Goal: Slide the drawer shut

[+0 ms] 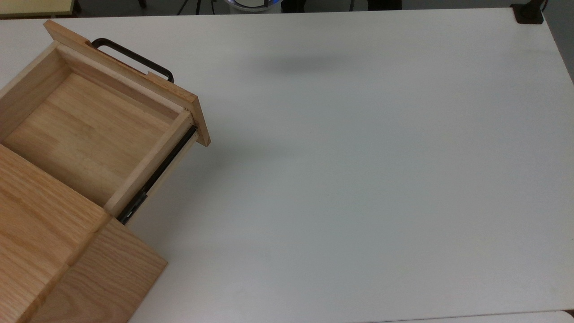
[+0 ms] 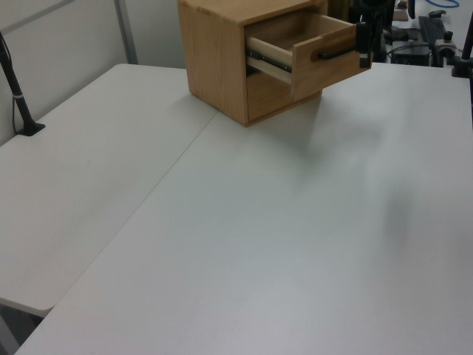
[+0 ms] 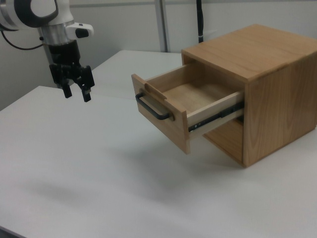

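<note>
Standing open, the oak drawer shows a black handle.

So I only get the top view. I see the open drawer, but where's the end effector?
Observer: In the right view, the end effector hangs above the table. It is apart from the drawer, to the right view's left of the handle.
Operator: Is it holding something?
Observer: No. Its fingers are spread, with nothing between them.
Operator: Does the drawer sit on the table?
Observer: No. It sticks out of the upper part of the cabinet, with a gap between it and the table.
</note>
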Controlling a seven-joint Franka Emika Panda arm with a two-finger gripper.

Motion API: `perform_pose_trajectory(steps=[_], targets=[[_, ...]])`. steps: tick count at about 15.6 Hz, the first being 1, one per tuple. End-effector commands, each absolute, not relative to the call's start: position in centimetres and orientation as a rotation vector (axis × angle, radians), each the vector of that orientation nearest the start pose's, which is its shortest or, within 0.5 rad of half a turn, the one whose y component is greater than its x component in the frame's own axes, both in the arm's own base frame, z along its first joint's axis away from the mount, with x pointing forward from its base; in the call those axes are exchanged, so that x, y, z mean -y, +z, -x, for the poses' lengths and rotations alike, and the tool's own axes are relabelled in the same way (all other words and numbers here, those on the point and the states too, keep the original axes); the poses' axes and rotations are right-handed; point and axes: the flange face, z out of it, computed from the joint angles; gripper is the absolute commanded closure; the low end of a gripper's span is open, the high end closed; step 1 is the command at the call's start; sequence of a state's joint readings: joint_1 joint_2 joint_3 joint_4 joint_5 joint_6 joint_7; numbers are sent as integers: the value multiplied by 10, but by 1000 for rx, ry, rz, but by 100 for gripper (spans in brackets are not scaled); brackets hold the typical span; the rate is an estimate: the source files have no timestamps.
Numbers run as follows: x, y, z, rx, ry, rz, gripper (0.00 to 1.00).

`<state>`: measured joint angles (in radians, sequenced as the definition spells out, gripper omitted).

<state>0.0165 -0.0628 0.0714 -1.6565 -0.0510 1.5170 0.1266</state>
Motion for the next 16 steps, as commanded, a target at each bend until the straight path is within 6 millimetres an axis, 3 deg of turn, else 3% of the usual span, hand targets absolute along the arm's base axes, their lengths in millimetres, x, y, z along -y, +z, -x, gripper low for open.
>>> perform_pose_trajectory(steps=[1,4,6,9,12,16], targets=[[-32,615,-522,-159,176,3181,77],[-17,610,-527,-287,180,3171,85],[7,597,-537,-416,188,3155,85],[42,579,-560,-641,95,3118,86],[79,561,-588,-749,-6,3098,87],[105,553,-614,-818,-114,3082,89]])
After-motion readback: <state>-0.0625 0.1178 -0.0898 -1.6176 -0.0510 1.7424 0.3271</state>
